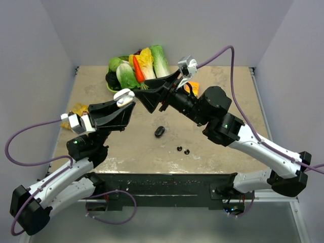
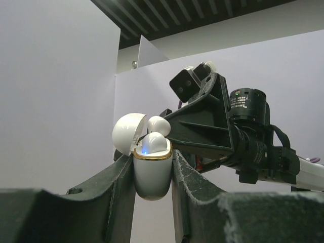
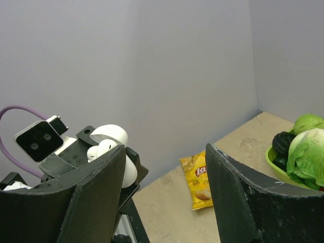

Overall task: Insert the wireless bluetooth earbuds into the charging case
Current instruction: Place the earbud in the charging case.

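Note:
My left gripper (image 1: 123, 99) is shut on the white charging case (image 2: 151, 172), holding it up above the table. The case has a gold rim and its lid (image 2: 126, 132) stands open. Two white earbuds (image 2: 157, 143) (image 2: 160, 123) show at its mouth, one with a blue light beside it. My right gripper (image 1: 148, 94) is open and empty, right next to the case, with its left finger (image 3: 96, 192) in front of the case (image 3: 120, 164). Two tiny black earbuds (image 1: 179, 149) (image 1: 187, 151) lie on the table near the front.
A black oval object (image 1: 160, 132) lies mid-table. A bowl of toy vegetables (image 1: 136, 68) stands at the back, with an orange packet (image 1: 194, 87) to its right. A yellow chip bag (image 3: 200, 177) lies by the left wall.

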You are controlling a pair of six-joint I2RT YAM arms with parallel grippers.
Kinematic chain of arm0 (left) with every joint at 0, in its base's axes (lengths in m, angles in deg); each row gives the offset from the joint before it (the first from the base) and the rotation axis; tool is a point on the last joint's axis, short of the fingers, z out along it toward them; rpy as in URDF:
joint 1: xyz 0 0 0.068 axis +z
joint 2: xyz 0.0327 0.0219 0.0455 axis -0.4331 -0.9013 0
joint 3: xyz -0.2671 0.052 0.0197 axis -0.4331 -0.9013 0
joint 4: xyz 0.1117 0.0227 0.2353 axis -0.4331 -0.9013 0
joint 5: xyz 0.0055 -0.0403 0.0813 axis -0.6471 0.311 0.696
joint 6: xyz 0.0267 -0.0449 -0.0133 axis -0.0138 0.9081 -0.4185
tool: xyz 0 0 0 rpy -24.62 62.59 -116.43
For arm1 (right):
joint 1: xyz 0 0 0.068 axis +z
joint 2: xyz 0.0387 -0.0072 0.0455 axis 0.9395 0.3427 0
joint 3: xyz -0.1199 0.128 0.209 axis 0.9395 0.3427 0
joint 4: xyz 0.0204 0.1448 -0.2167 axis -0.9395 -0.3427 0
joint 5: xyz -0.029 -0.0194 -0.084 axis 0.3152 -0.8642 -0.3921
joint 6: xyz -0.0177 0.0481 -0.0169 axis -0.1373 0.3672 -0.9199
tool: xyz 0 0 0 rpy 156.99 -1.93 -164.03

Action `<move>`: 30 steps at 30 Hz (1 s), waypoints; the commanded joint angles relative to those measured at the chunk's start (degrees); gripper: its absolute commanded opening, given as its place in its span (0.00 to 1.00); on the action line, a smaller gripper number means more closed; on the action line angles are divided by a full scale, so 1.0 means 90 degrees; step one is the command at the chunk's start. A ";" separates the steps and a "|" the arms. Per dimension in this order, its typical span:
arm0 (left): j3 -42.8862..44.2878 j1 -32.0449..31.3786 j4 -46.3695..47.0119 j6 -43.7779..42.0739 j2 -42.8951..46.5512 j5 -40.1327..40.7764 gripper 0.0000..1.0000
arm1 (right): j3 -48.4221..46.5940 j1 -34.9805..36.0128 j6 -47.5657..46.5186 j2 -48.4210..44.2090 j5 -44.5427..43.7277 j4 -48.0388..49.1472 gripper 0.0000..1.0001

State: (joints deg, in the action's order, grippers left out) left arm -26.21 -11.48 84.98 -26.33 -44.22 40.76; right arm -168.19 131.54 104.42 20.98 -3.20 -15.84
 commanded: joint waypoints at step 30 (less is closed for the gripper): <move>-0.0006 0.0006 0.3664 -0.0155 -0.0169 0.0083 0.00 | 0.0287 0.0198 -0.0364 -0.0783 -0.1216 -0.0086 0.72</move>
State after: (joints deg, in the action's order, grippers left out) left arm -26.30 -11.48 83.76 -26.44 -46.12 41.53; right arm -165.40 132.96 102.56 15.02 -9.14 -17.15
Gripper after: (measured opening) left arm 0.348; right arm 0.717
